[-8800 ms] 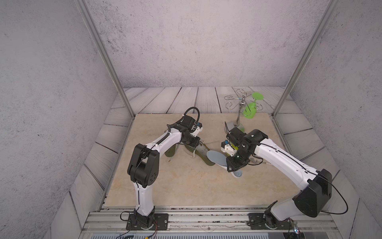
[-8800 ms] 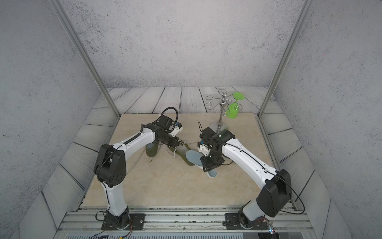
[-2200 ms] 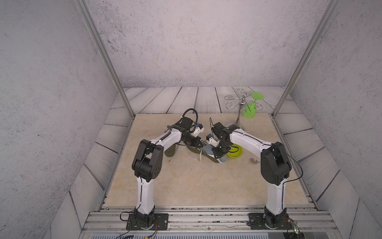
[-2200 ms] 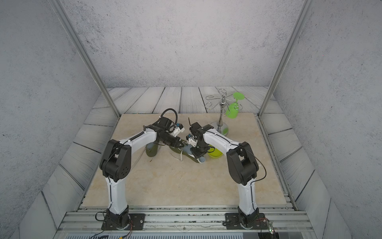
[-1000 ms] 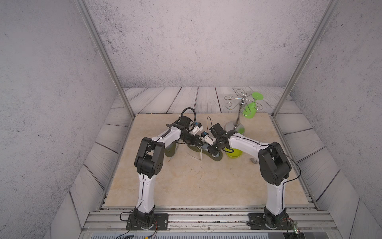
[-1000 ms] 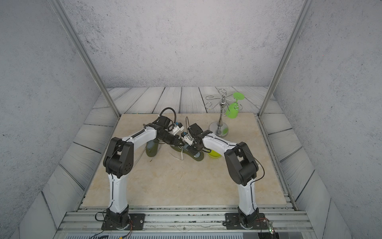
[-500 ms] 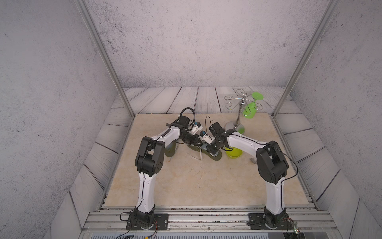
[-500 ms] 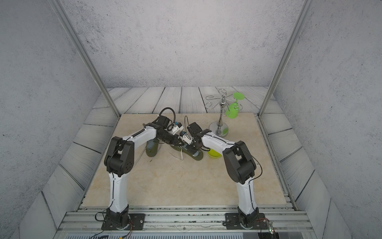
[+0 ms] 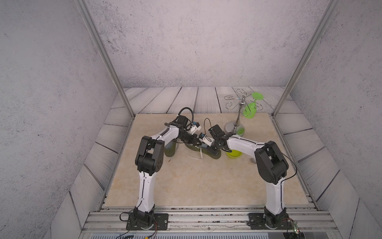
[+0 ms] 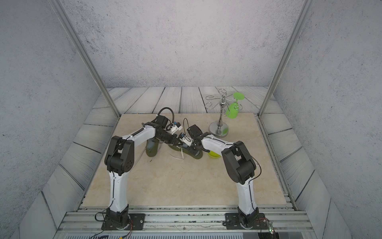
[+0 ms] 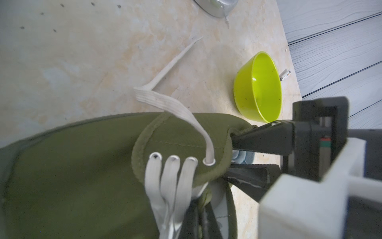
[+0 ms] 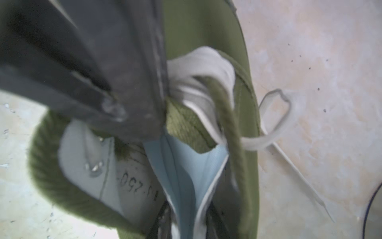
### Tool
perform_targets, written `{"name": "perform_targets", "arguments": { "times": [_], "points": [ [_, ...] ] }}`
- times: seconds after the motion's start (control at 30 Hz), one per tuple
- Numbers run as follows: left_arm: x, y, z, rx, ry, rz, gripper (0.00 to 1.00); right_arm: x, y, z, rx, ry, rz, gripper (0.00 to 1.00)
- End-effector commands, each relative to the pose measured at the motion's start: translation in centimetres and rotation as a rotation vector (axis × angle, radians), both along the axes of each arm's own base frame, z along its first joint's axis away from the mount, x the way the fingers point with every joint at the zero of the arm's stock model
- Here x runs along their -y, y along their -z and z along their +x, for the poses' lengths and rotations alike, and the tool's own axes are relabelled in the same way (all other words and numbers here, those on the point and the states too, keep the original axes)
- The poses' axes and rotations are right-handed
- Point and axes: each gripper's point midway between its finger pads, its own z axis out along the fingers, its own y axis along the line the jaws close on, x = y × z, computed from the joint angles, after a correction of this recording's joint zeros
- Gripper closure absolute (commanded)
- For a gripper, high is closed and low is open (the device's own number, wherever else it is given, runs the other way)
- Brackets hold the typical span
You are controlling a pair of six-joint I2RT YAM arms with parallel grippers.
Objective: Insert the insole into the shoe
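Observation:
An olive-green shoe (image 9: 215, 154) (image 10: 195, 155) with white laces lies mid-table in both top views, with both grippers meeting over its opening. My left gripper (image 9: 197, 142) (image 11: 201, 204) is shut on the shoe's tongue (image 11: 182, 132) and holds the opening apart. The light-blue insole (image 12: 186, 165) (image 11: 241, 157) is folded lengthwise, and my right gripper (image 9: 207, 145) (image 12: 188, 219) holds it. The front part of the insole reaches down into the shoe (image 12: 196, 24) past the grey heel lining. The toe end of the insole is hidden inside.
A second olive shoe (image 9: 170, 150) lies under the left forearm. A yellow-green bowl (image 9: 233, 153) (image 11: 258, 91) stands just right of the held shoe. Behind it stands a chrome glass rack (image 9: 234, 129) with a green glass (image 9: 251, 106) hanging from it. A loose lace (image 9: 199, 154) trails on the table.
The right gripper has carried the insole from the table beside the shoe into the shoe's opening. Over the last second both arms have barely moved.

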Motion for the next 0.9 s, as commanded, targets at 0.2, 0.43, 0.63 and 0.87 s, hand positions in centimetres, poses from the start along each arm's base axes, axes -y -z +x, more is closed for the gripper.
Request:
{"name": "perform_targets", "arguments": {
  "times": [0.2,0.43,0.63,0.87],
  "points": [
    [-0.2,0.3,-0.3,-0.03,0.023,-0.016,1.0,-0.1,1.0,0.7,-0.006,0.007,-0.013,0.57],
    [-0.5,0.4,-0.1,-0.025,0.018,0.0,1.0,0.3,-2.6,-0.9,-0.03,0.045,0.035,0.41],
    [-0.7,0.6,-0.2,-0.027,0.025,0.021,1.0,1.2,-4.4,-1.6,-0.013,0.084,0.046,0.31],
    [-0.7,0.3,0.0,-0.022,0.027,0.021,1.0,1.8,-6.0,-2.3,-0.018,0.09,0.031,0.23]
  ]
}}
